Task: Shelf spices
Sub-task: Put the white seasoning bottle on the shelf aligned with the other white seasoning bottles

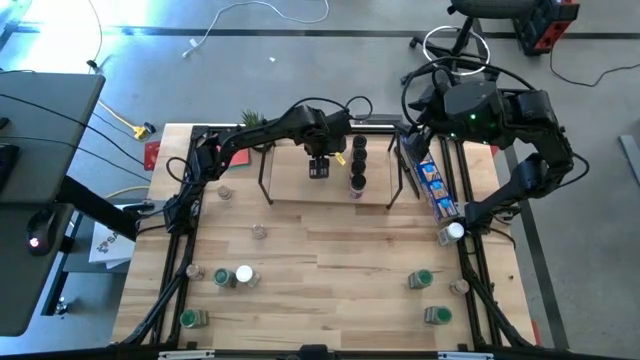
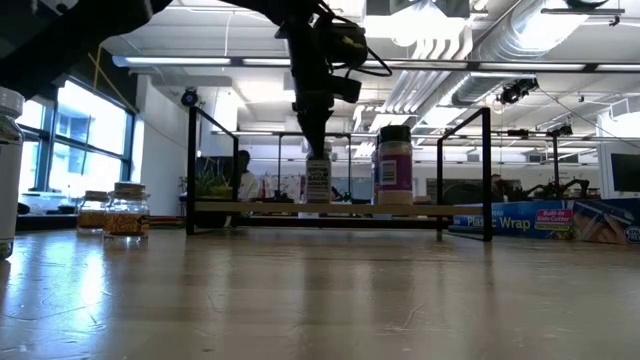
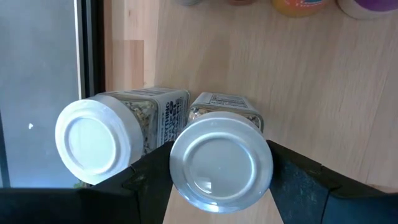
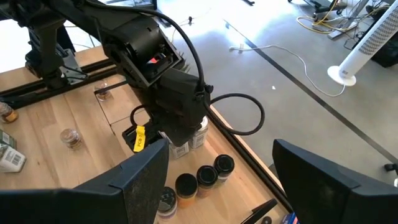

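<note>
Silver-lidded jar between left fingers, seemingly gripped.

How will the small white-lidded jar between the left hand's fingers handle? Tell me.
The small white-lidded glass jar probably feels light but slick: smooth lid, glossy label. Tall and narrow, it may tip if released crooked, likely nudging the neighbouring white-lidded jar on the light-wood shelf.

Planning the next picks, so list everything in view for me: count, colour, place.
shelf: one, light wood with black wire frame, table's far middle.
jars on the shelf: about six, mixed lids, a row plus two white-lidded ones by the left arm.
loose jars: about nine, green, white or brownish lids, scattered over the table.
blue box: one, right of the shelf.
left gripper: closed on a white-lidded jar at the shelf.
right gripper: open, empty, by the table's right edge.
</note>
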